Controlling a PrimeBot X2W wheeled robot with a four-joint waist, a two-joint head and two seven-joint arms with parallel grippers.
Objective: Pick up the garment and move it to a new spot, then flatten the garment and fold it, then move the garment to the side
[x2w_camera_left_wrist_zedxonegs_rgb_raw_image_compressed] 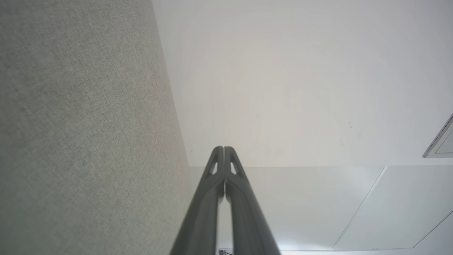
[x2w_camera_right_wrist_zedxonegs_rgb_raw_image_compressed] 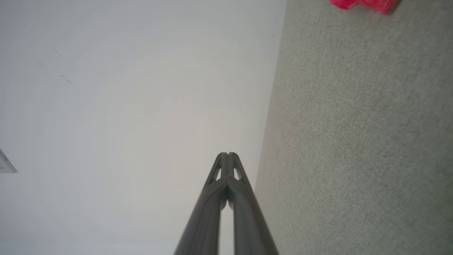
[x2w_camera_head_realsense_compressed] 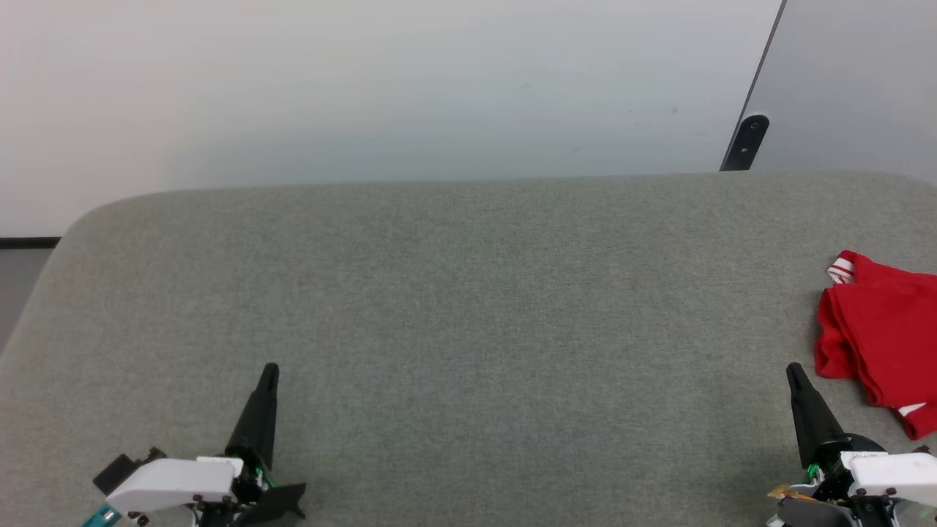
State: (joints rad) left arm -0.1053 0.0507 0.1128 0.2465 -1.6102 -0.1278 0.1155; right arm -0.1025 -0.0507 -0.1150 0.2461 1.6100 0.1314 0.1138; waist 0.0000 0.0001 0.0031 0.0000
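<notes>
**Garment** (x2w_camera_head_realsense_compressed: 882,329)
- Bright red, short-sleeved, with white-and-red striped trim at the upper corner and the lower edge.
- Lies at the far right of the grey cloth-covered table (x2w_camera_head_realsense_compressed: 468,293), partly cut off by the head view's border. Appears also as a red scrap at the top of the right wrist view (x2w_camera_right_wrist_zedxonegs_rgb_raw_image_compressed: 364,4).
- Sits in a compact, layered heap, with doubled edges along the side facing the table's middle.
- Fits either a loose fold already set aside or a bundle waiting to be picked up. Cannot tell which.

**Handling (judged)**
- Light, limp and without stiffness. Likely to sag, unfold and trail when lifted by one point.
- Not fragile and not slippery against the rough table cloth. May drag rather than slide.
- Best hold, if any is wanted: a pinch through the stacked edge on the near left side, or on the thicker striped band. Two holds set well apart to keep the layers together.

**Left gripper** (x2w_camera_head_realsense_compressed: 269,373)
- Low at the left, over bare table, fingers pressed together and holding nothing.

**Right gripper** (x2w_camera_head_realsense_compressed: 794,369)
- Low at the right, just beside the garment but apart from it, fingers likewise closed and holding nothing.
</notes>
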